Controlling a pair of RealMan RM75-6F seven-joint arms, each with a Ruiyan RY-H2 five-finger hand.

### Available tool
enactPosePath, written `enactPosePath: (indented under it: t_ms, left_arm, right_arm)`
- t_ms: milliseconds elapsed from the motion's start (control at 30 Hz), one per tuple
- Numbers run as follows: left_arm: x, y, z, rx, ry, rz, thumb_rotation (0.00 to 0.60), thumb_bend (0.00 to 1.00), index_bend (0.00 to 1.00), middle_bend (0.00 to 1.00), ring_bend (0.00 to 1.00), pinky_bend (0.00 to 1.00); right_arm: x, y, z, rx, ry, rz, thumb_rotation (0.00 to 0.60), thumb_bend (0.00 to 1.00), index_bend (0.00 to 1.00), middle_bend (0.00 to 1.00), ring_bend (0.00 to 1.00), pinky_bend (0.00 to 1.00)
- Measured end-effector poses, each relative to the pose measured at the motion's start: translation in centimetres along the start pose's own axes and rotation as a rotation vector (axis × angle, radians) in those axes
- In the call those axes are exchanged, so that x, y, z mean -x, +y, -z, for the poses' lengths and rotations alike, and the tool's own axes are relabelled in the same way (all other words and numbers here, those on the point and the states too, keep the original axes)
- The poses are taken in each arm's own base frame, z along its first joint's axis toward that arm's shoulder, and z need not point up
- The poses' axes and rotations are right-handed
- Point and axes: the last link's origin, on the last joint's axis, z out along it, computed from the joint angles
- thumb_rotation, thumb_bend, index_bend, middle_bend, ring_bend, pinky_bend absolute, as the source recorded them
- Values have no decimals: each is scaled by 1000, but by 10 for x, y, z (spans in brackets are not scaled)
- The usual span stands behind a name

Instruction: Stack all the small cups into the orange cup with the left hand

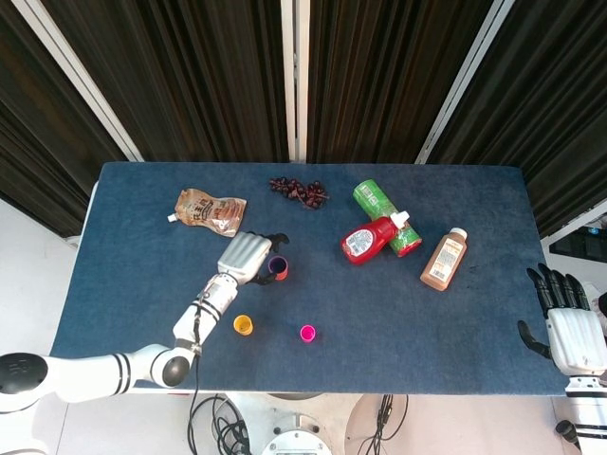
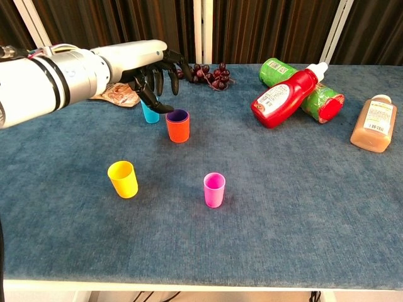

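The left hand [image 2: 154,69] is over the table [image 2: 302,207], at about 10 o'clock from the middle of it. Its dark fingers [image 2: 171,80] hang down, a little apart, and hold nothing. They sit just above the blue cup [image 2: 150,113] and the orange cup [image 2: 177,126]. I cannot tell if a finger touches a cup.

The brown snack pouch [image 1: 210,210] lies flat behind the hand, at 11 o'clock.

The yellow cup [image 2: 123,179] stands up at about 8 o'clock, near the front edge.

The blue cup stands just beside the orange cup, on its left. The orange cup stands up too, and a purple cup [image 2: 177,116] sits inside it. You can see only the purple rim.

The pink cup [image 2: 214,189] stands up at 6 o'clock, well apart from the orange cup.

A bunch of dark grapes [image 2: 211,74] lies at 12 o'clock, at the back.

The red sauce bottle [image 2: 283,97] lies on its side at 1 o'clock. It leans on the green can [image 2: 315,97], which lies down too.

The brown bottle [image 2: 374,123] lies flat at 3 o'clock.

The right hand [image 1: 569,327] is off the right edge of the table, at 4 o'clock. Its fingers [image 1: 558,287] are straight, a little spread, and hold nothing.
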Motion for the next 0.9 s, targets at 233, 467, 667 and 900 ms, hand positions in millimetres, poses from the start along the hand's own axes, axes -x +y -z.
enactPosePath:
  t_ms: [233,467,667,900]
  left_arm:
    - [-11,-2,27,9,28,-63,600,237,319,365,428,379]
    - [-17,-23,90,-52,-24,-111,600,230,327,350,390,349]
    - [5,-54,145,-138,-142,-149,600,228,254,313,333,320]
    - [33,-59,159,-112,-163,-144,600,228,132,233,310,324]
  right_arm:
    - [-6,1,-1,-2,14,-2,600,313,0,0,0,0]
    - [-5,-2,-2,-16,7,-5,600,313,0,0,0,0]
    - [-5,-3,-3,-22,6,4,600,313,0,0,0,0]
    - [-5,-9,-2,-37,6,0,600,313,0,0,0,0]
